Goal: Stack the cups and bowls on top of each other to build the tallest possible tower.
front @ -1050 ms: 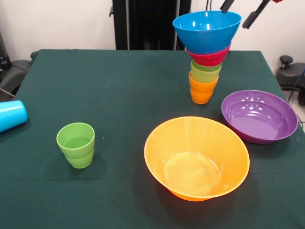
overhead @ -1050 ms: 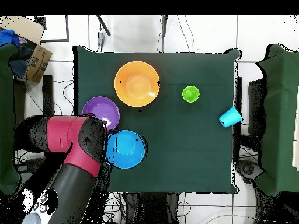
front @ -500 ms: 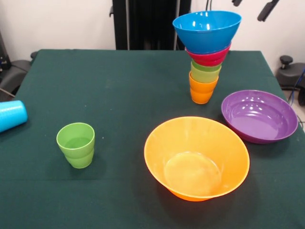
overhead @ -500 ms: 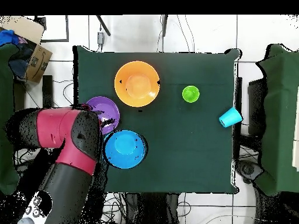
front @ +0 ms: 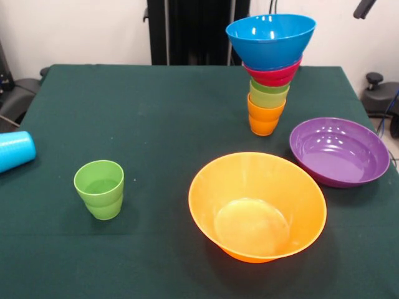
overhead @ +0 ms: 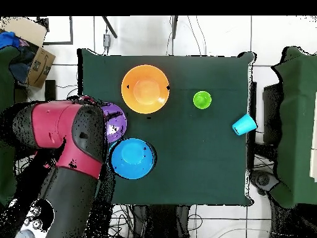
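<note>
The tower [front: 269, 68], a column of glossy plastic with an orange cup lowest, two green cups, a small red bowl and a blue bowl [front: 270, 38] on top, stands on the far right part of the counter [front: 162, 112], just behind the wide shallow purple plastic bowl [front: 340, 151]. It widens upward from a narrow base, so I judge that a sideways push when adding the purple bowl or the large orange plastic bowl [front: 257, 206] could tip it. Only a dark tip of the tool [front: 363, 8] shows at the top edge, but it is wide open and holds nothing

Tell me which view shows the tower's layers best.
The front view: the tower shows side-on, with orange cup lowest, green cups, red bowl, then blue bowl on top. The overhead view shows only the top blue bowl, which hides everything beneath it.
</note>
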Available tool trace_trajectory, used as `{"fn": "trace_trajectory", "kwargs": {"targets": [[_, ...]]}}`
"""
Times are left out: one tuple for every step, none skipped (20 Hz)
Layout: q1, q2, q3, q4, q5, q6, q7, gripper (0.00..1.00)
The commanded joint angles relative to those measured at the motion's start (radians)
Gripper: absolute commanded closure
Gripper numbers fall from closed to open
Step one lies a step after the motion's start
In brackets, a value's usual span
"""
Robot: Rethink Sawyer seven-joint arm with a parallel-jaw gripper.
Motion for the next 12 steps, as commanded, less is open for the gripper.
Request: {"fn": "trace_trajectory", "kwargs": {"targets": [[-0.054,0.019,0.088,-0.060,-0.100,-0.006,-0.056,0.00],[-0.063,0.018,0.092,-0.064,-0.101,-0.016,-0.063,0.00],[-0.071,0.015,0.097,-0.066,-0.101,-0.025,-0.067,0.00],[-0.081,0.013,0.105,-0.071,-0.102,-0.034,-0.076,0.00],[-0.091,0.012,0.112,-0.076,-0.103,-0.042,-0.084,0.00],[-0.103,0.011,0.119,-0.085,-0.105,-0.042,-0.094,0.00],[-0.115,0.009,0.126,-0.095,-0.107,-0.041,-0.103,0.00],[-0.125,0.006,0.136,-0.097,-0.109,-0.045,-0.112,0.00],[-0.136,0.004,0.147,-0.101,-0.110,-0.048,-0.123,0.00],[-0.145,0.004,0.157,-0.103,-0.112,-0.055,-0.130,0.00],[-0.154,0.004,0.167,-0.105,-0.113,-0.061,-0.136,0.00],[-0.158,0.005,0.173,-0.109,-0.115,-0.065,-0.138,0.00]]}}
